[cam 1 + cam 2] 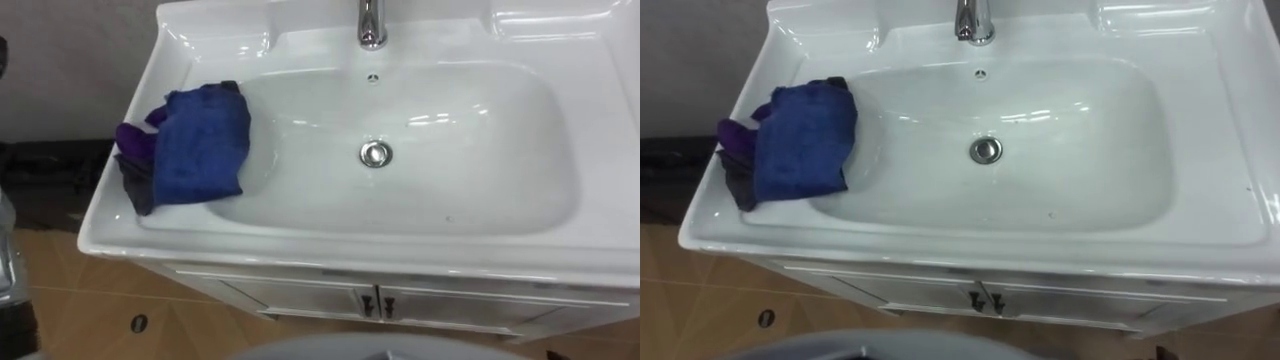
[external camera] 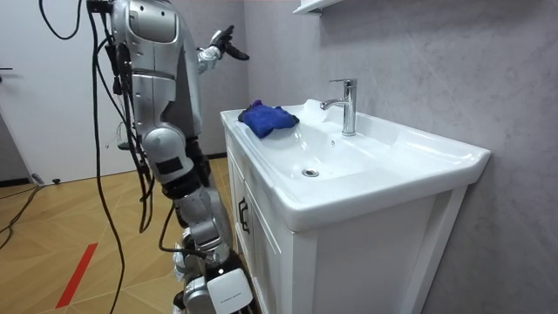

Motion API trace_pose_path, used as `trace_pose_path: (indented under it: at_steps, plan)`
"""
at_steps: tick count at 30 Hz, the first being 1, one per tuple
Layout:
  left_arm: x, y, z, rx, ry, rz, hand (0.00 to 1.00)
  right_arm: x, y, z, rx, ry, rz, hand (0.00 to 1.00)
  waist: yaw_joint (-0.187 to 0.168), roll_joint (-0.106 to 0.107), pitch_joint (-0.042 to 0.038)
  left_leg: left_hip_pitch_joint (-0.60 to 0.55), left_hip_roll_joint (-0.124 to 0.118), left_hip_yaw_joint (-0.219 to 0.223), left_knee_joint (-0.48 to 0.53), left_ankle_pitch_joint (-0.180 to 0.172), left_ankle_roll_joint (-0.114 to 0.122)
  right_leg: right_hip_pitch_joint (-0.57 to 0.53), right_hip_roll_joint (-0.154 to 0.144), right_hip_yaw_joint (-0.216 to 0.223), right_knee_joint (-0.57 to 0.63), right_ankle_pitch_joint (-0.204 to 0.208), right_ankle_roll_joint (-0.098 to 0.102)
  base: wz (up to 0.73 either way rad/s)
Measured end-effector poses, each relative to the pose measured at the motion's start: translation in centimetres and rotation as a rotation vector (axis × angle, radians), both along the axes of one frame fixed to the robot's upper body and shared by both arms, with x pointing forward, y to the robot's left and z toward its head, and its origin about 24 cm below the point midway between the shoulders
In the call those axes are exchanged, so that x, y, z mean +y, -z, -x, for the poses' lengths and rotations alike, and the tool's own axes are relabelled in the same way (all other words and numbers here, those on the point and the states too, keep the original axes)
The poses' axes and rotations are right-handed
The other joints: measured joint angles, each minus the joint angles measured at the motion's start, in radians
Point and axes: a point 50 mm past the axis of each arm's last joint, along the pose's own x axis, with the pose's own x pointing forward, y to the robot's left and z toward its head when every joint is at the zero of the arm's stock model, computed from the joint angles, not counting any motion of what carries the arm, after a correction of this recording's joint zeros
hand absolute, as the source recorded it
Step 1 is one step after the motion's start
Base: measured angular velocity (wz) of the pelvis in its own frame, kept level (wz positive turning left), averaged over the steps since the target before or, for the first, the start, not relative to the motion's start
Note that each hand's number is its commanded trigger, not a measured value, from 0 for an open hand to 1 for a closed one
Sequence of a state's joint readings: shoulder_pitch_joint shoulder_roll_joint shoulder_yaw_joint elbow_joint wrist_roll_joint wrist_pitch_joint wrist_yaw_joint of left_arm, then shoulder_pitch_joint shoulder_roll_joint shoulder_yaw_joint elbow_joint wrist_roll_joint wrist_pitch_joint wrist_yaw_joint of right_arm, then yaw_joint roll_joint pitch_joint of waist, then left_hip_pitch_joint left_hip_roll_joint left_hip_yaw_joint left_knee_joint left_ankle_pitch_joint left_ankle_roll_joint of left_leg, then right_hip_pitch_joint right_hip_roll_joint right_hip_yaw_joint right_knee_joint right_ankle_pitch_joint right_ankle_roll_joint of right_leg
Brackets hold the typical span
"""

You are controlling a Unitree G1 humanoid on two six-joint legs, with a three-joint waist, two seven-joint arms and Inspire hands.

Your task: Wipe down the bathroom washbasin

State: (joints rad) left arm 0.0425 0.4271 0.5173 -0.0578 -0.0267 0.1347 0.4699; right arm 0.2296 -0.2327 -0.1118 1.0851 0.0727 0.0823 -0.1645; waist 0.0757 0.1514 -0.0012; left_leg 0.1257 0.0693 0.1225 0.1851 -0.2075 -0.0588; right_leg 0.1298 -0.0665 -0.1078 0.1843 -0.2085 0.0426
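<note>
A white basin [image 1: 330,250] lies below me, with a chrome drain [image 1: 375,153] in the middle of its bowl and a chrome faucet [image 1: 371,25] at the back. A crumpled blue cloth [image 1: 200,145] rests on the basin's left rim and slope, with a purple fold [image 1: 135,140] and a dark corner sticking out at its left. In the room view the blue cloth [image 2: 268,118] sits at the far end of the basin. There I stand close to the cabinet front, my left hand [image 2: 227,45] raised at shoulder height with straight fingers, well above the cloth and holding nothing.
A white cabinet with two small door handles [image 1: 375,303] stands under the basin. A grey wall [image 2: 418,52] runs behind the faucet. A wooden floor [image 1: 70,300] lies to the left of the cabinet, beside a dark object [image 1: 50,180] by the wall.
</note>
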Motion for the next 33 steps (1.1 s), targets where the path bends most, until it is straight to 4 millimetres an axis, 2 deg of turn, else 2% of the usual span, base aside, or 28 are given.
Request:
trace_pose_path:
  at_steps: [3,6,9,10,15,17,19,21,25,26,27,29,33]
  plan:
    - [1.4,0.9,0.9,0.015,-0.094,0.024,0.00,-0.2,-0.1,0.0,0.000,0.001,0.016,0.00,0.016,0.007,0.0020,-0.001,-0.002,-0.012,-0.001,0.000,0.000,0.004,-0.001,-0.007,0.000,-0.001,0.001,0.10]
    - [2.6,2.0,1.7,0.050,-0.178,0.050,0.00,-0.2,-0.1,-0.1,-0.004,-0.001,0.020,0.00,0.034,0.013,-0.0001,-0.013,-0.007,-0.032,0.004,0.000,0.000,0.003,-0.005,-0.024,0.002,-0.006,0.002,0.18]
    - [4.1,2.8,3.3,0.093,-0.253,0.044,0.00,-0.6,-0.3,0.3,0.011,-0.010,0.031,0.00,0.067,0.021,-0.0061,-0.014,-0.012,-0.046,0.003,0.000,0.000,0.008,-0.009,-0.039,0.000,-0.008,0.003,0.14]
    - [4.7,3.5,4.1,0.112,-0.298,0.060,0.00,-0.8,-0.3,0.4,0.015,-0.012,0.038,0.00,0.073,0.012,-0.0015,-0.014,-0.014,-0.053,0.002,0.000,0.001,0.012,-0.012,-0.049,0.000,-0.009,0.005,0.21]
    - [6.2,6.7,8.0,0.260,-0.414,0.110,0.00,-0.9,-0.3,1.5,0.057,-0.003,0.029,0.00,0.099,0.009,-0.0095,-0.034,-0.026,-0.101,0.006,0.002,0.003,0.018,-0.023,-0.097,0.001,-0.017,0.009,0.28]
    - [6.5,8.1,10.2,0.312,-0.465,0.153,0.00,-0.8,-0.3,1.8,0.085,0.006,0.020,0.00,0.115,-0.006,-0.0057,-0.041,-0.030,-0.115,0.014,0.002,0.004,0.020,-0.026,-0.112,0.003,-0.022,0.009,0.19]
    - [6.4,9.4,11.6,0.343,-0.499,0.189,0.00,-0.8,-0.2,2.0,0.096,0.010,0.015,0.00,0.122,-0.014,-0.0026,-0.052,-0.032,-0.130,0.019,0.002,0.004,0.020,-0.027,-0.128,0.003,-0.023,0.009,0.24]
    - [6.1,10.8,13.1,0.387,-0.539,0.223,0.00,-0.8,-0.2,2.1,0.103,0.010,0.013,0.00,0.126,-0.017,-0.0027,-0.071,-0.035,-0.143,0.032,0.002,0.004,0.014,-0.029,-0.143,0.004,-0.025,0.008,0.24]
    - [4.4,14.5,16.4,0.470,-0.625,0.317,0.00,-1.1,-0.3,2.4,0.123,0.014,0.005,0.00,0.143,-0.022,-0.0023,-0.083,-0.045,-0.163,0.038,0.007,0.008,0.009,-0.040,-0.165,0.010,-0.033,0.012,0.16]
    - [3.9,15.4,17.8,0.512,-0.649,0.341,0.00,-1.0,-0.2,2.4,0.125,0.013,-0.003,0.00,0.142,-0.030,-0.0045,-0.088,-0.048,-0.168,0.039,0.008,0.009,0.009,-0.041,-0.170,0.018,-0.035,0.014,0.10]
    - [3.6,15.8,18.4,0.530,-0.657,0.351,0.00,-1.0,-0.2,2.4,0.127,0.012,-0.008,0.00,0.143,-0.035,-0.0037,-0.089,-0.049,-0.172,0.040,0.008,0.009,0.007,-0.042,-0.170,0.022,-0.037,0.014,0.15]
    - [2.3,17.7,20.9,0.649,-0.676,0.377,0.00,-0.8,-0.1,2.8,0.152,-0.008,-0.026,0.00,0.147,-0.053,-0.0042,-0.098,-0.052,-0.181,0.049,0.008,0.010,0.004,-0.044,-0.176,0.024,-0.038,0.015,0.11]
    - [-0.2,20.7,24.2,0.869,-0.665,0.450,0.00,-0.6,0.0,2.8,0.162,-0.035,-0.053,0.00,0.142,-0.068,-0.0029,-0.100,-0.056,-0.191,0.050,0.008,0.010,0.008,-0.050,-0.195,0.027,-0.039,0.016,0.09]
